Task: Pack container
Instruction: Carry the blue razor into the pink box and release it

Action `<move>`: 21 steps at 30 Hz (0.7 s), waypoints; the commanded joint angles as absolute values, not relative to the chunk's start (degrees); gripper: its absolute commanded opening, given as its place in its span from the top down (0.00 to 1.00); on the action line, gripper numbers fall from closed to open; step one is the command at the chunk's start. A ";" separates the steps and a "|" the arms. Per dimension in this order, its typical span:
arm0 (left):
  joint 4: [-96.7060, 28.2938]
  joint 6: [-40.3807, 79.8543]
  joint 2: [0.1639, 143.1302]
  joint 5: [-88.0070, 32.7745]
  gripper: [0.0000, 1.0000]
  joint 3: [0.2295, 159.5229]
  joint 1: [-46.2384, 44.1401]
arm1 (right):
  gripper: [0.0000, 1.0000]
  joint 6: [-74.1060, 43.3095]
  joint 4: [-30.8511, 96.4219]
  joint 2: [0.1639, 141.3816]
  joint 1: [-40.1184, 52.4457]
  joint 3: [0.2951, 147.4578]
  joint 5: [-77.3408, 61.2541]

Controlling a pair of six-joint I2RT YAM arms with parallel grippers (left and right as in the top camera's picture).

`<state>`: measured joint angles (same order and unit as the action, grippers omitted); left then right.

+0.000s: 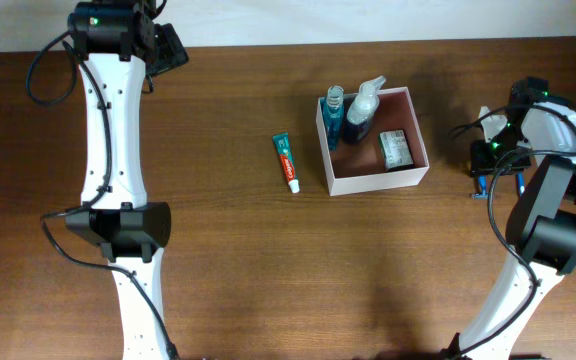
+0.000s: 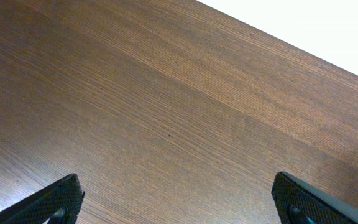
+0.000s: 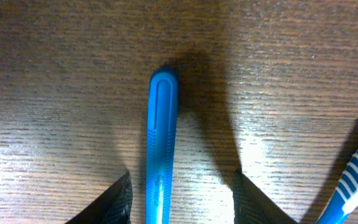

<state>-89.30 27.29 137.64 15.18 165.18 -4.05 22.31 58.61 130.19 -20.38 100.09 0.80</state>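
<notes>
The container point(image 1: 378, 183), a square white-walled box with a reddish-brown inside, sits right of the table's centre. It holds a blue bottle point(image 1: 334, 115), a pump bottle point(image 1: 364, 108) and a small packet point(image 1: 396, 150). A green-and-white toothpaste tube point(image 1: 286, 162) lies on the table left of it. My right gripper point(image 1: 496, 172) is low over the table right of the container. Its jaws point(image 3: 182, 186) are open, one on each side of a blue handle point(image 3: 160, 124) lying flat. My left gripper point(image 1: 173, 45) is at the far left back, open and empty point(image 2: 179, 202) over bare wood.
A blue-and-white striped toothbrush handle point(image 3: 356, 180) lies just right of my right gripper's jaws. The table's back edge runs close behind my left gripper point(image 2: 303, 43).
</notes>
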 commanded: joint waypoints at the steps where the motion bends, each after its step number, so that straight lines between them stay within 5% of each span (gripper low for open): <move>1: -89.19 27.79 136.05 15.20 0.01 165.03 -3.86 | 0.54 22.04 57.25 131.63 -20.60 96.16 0.75; 21: -89.19 27.79 136.05 15.20 0.01 165.03 -3.86 | 0.95 20.51 58.50 131.61 -18.92 97.36 0.73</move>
